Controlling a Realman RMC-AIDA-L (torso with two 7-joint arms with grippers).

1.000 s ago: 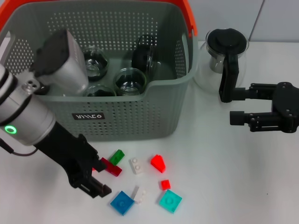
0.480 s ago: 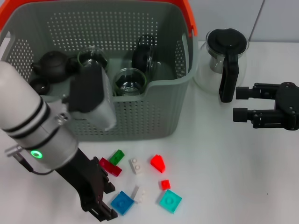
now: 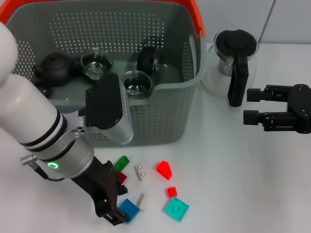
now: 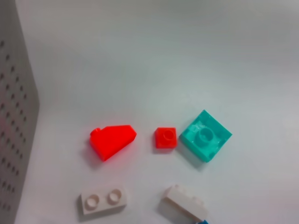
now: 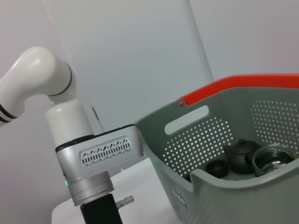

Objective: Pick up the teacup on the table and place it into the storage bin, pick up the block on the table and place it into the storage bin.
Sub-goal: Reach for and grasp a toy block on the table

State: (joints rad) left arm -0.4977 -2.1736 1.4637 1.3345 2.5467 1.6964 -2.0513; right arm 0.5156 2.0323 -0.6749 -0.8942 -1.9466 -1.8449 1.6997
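1. Hanging low over the table's (image 3: 233, 170) near edge, the left pincer (image 3: 116, 213) sat at the blue block (image 3: 130, 208), its fingertips touching the block's near-left side; the fingers were partly apart.
2. The other blocks lay just beyond it near that edge: a green one (image 3: 122, 162), a white two-stud one (image 3: 141, 172), a red wedge (image 3: 164, 169), a small red square (image 3: 172, 191) and a teal plate (image 3: 176, 209).
3. The storage bin (image 3: 160, 116) stood toward the table's far left, holding a glass teacup (image 3: 135, 82), another glass cup (image 3: 95, 65) and a dark teapot (image 3: 55, 68).
4. The right pincer (image 3: 251, 106) hovered near the right edge with fingers apart, gripping nothing, just beside the glass pot (image 3: 234, 57).
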